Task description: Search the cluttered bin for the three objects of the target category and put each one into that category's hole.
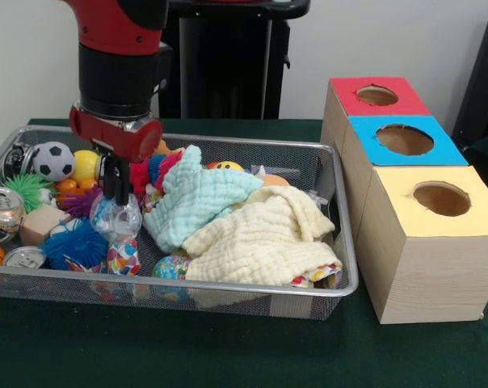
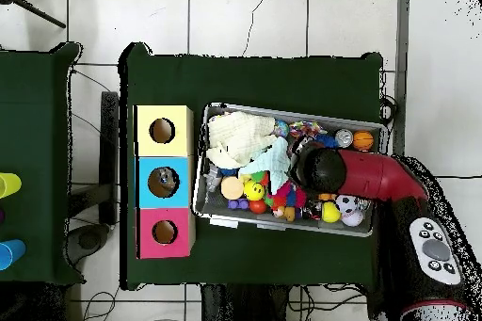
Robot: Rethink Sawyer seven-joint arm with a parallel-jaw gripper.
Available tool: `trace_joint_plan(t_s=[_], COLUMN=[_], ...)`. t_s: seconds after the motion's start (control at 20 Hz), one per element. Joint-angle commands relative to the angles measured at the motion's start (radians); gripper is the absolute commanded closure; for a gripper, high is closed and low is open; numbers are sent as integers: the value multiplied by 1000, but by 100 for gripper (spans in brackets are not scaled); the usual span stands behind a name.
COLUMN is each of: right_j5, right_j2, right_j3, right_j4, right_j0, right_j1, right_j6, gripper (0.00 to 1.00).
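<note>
While toys crowd the left of the wire-mesh bin [image 1: 341, 242] on the green desk [image 1: 228, 356], we see the gripper [image 1: 115, 194] lowered among them, its jaws closed on a crinkled clear bottle [image 1: 117, 218] lying on its side. Beside it lie a blue spiky ball [image 1: 73, 245], then teal [image 1: 199, 202] and cream cloths [image 1: 264, 238]. Three holed boxes [image 1: 426, 234] stand right.

Silver wire-mesh bin [image 1: 228, 303]; quilted cloths [image 1: 260, 234]; matt wood-grain boxes [image 1: 426, 271]; crinkled clear bottle [image 1: 115, 217].
</note>
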Motion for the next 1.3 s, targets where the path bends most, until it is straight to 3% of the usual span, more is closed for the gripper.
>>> trace_joint_plan(t_s=[0.05,0.25,0.65,0.95,1.3], right_j5=[118,171,308,358,423], right_j2=[102,90,51,36,-15], right_j3=[-24,-12,101,164,213], right_j4=[35,52,128,183,248], right_j0=[0,20,83,119,217], right_j1=[-20,-60,-215,-316,-395], right_j6=[-86,-72,-13,8,118], gripper=[100,100,100,100,100])
